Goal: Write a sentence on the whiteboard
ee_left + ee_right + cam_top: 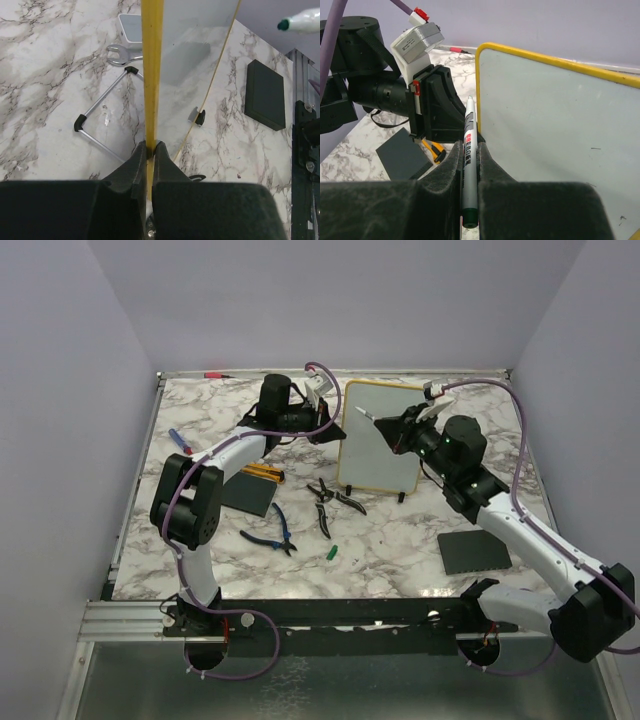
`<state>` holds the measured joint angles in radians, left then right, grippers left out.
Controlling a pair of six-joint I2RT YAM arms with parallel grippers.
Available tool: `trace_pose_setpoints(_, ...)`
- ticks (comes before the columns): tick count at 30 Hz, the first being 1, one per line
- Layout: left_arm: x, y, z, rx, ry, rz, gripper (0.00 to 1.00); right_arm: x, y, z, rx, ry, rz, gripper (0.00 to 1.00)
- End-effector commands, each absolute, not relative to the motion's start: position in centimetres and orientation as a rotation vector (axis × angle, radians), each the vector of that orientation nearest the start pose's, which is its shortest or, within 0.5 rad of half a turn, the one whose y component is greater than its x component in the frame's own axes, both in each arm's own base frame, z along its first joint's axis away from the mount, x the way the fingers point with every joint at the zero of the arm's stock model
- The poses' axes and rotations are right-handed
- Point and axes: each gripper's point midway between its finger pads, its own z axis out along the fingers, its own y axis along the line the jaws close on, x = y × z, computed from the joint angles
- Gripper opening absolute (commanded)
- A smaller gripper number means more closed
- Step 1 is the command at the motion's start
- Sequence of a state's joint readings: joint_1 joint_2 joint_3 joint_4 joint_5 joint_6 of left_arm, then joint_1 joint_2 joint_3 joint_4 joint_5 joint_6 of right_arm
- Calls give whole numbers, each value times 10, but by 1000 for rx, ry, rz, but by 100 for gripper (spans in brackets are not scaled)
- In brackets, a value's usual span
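Whiteboard (385, 440) stands upright on its feet at the far centre of the marble table (400, 540), writing face toward the arms. The face looks blank, no lettering visible.

Left gripper (150, 146) pinched tight on the board's yellow left rim, holding it edge-on.

Right gripper (469, 150) clamped around a white marker (469, 125). Barrel runs straight out between the fingers, teal tip leading.

Tip sits in front of the face near the upper left corner, close to the left gripper's hold. From the left wrist view it looks clear of the surface.

My read: next is a push of the tip onto the face, then strokes rightward, away from the clamped edge
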<state>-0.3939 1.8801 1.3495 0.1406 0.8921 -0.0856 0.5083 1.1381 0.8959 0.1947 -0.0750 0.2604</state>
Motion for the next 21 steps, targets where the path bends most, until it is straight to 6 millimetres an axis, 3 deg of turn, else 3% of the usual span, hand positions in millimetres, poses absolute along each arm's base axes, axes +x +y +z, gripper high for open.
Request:
trace_pose_setpoints(1,398,-315,179,932,1767,-1168,0,357,219,326,-251,1549,613,1)
trace_pose_setpoints(21,397,-312,173,939,1790,-1140,0,386,218,327,-221,1523,528,1)
